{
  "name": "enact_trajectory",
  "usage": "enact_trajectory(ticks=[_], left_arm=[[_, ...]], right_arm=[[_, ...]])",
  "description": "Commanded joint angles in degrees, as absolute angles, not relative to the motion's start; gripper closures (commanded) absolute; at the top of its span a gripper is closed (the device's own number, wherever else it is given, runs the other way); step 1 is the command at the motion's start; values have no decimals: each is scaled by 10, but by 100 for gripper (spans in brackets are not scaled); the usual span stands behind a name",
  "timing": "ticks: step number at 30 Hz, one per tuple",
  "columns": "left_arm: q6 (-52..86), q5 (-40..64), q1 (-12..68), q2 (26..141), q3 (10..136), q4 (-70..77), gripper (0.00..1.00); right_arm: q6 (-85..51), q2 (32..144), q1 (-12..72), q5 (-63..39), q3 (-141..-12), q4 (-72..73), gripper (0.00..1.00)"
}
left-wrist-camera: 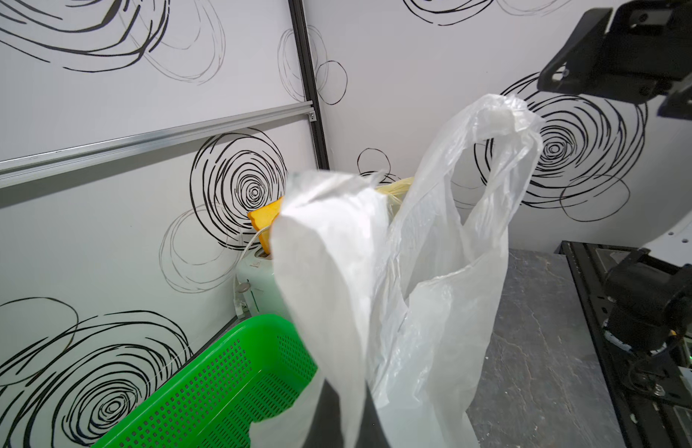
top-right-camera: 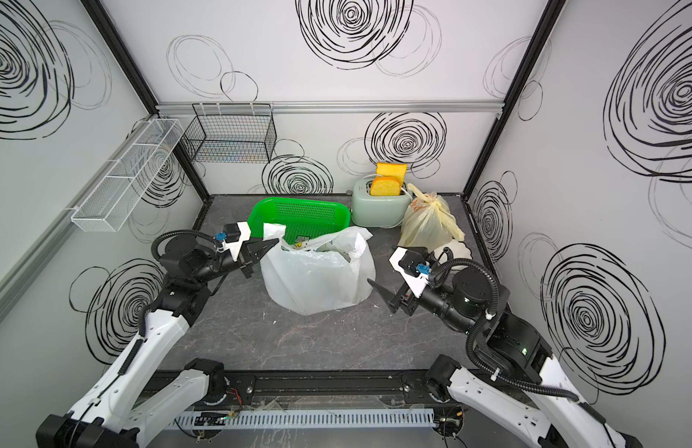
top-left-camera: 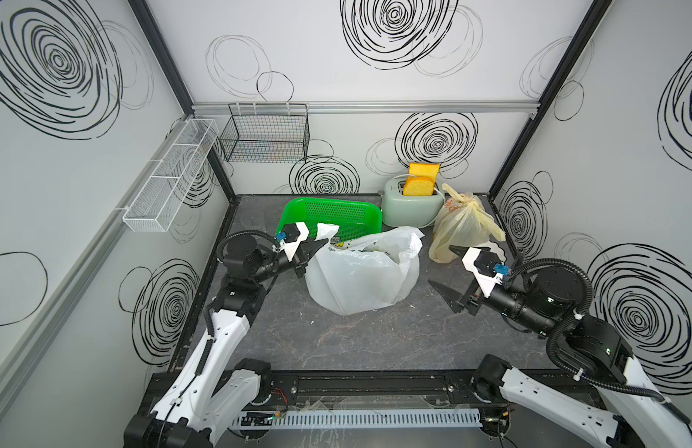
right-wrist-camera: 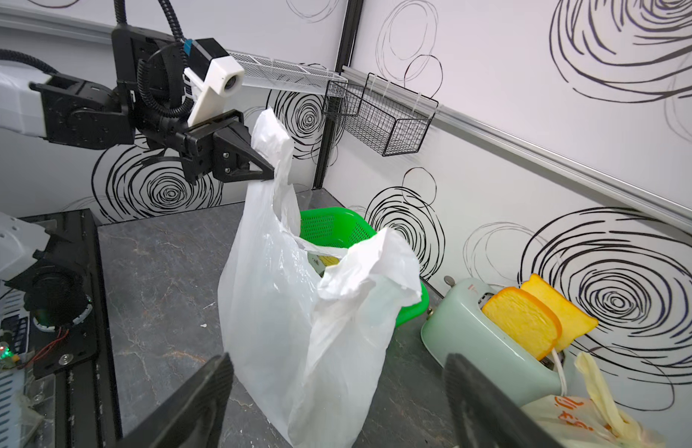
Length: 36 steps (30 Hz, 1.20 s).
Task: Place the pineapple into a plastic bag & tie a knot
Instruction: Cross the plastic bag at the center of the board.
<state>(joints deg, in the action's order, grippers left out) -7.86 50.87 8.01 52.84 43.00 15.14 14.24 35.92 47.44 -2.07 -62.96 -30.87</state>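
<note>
Send right tool (top-left-camera: 442, 265), jaws apart and empty just right of white bag (top-left-camera: 359, 283), onto loose handle (top-left-camera: 408, 238). Hold left tool (top-left-camera: 324, 244) clamped on opposite handle (top-left-camera: 326, 230), raised and taut. Avoid tipping pineapple (top-left-camera: 375, 254), seemingly inside bag, mostly hidden.

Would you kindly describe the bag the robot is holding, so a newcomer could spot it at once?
On the dark tabletop, directly in front of the green basket, stands a white plastic bag. The left gripper pinches one handle, and unlike the knotted yellowish bag beside the toaster, its mouth gapes open.
</note>
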Motion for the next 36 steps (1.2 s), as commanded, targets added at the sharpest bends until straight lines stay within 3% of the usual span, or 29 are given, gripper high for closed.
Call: enact_trajectory(ticks=[1,5,14,18,25,36], left_arm=[[-69,494,87,529,438,198,100],[-75,495,90,529,430,197,100],[-83,495,94,528,430,187,100],[-84,497,97,530,432,186,100],[-88,503,97,535,444,164,100],[-87,508,99,542,454,149,100]], right_arm=[[206,376,473,2,-618,-288,6],[246,441,460,-6,-644,-289,1],[244,477,218,-382,-617,-178,1],[249,507,160,-528,-623,-176,1],[292,566,169,-588,-647,-169,0],[364,647,250,-552,-714,-203,7]])
